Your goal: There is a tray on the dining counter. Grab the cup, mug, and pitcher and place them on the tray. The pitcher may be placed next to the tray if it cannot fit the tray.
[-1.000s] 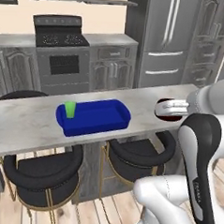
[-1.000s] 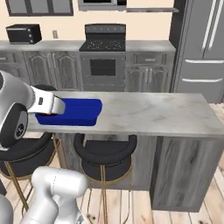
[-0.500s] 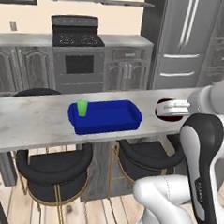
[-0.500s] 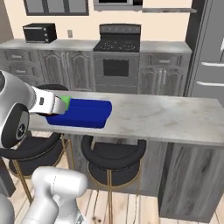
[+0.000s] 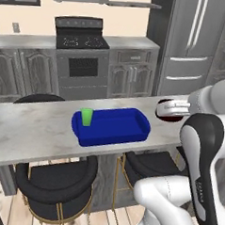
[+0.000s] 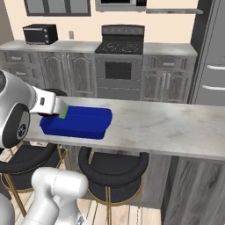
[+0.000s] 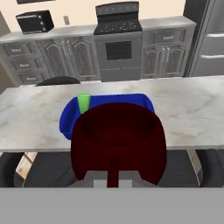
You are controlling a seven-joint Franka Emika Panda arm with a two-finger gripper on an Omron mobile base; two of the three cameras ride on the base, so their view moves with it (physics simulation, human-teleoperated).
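My gripper (image 5: 174,108) is shut on the dark red mug (image 5: 167,111), holding it by the handle in the air in front of the dining counter (image 5: 33,133), short of the blue tray (image 5: 114,127). In the hand view the mug (image 7: 118,140) looms close, its handle between my fingertips, with the tray (image 7: 66,120) behind it. The green cup (image 5: 87,116) stands upright in the tray's left end, also seen as cup (image 7: 83,103) from the hand. From the right base the tray (image 6: 79,123) lies beside my arm and the cup (image 6: 64,112) peeks out. The pitcher is out of view.
Round black stools (image 5: 53,179) stand under the counter's near edge. Behind the counter are grey cabinets, a black stove (image 5: 81,53) and a steel fridge (image 5: 194,44). A black toaster oven (image 6: 39,33) sits on the back worktop. The marble to the tray's right (image 6: 167,125) is bare.
The whole picture has shifted, so the base has driven and the tray now sits nearer the middle of the views. The mug stays in my shut gripper, in front of the tray, short of the counter.
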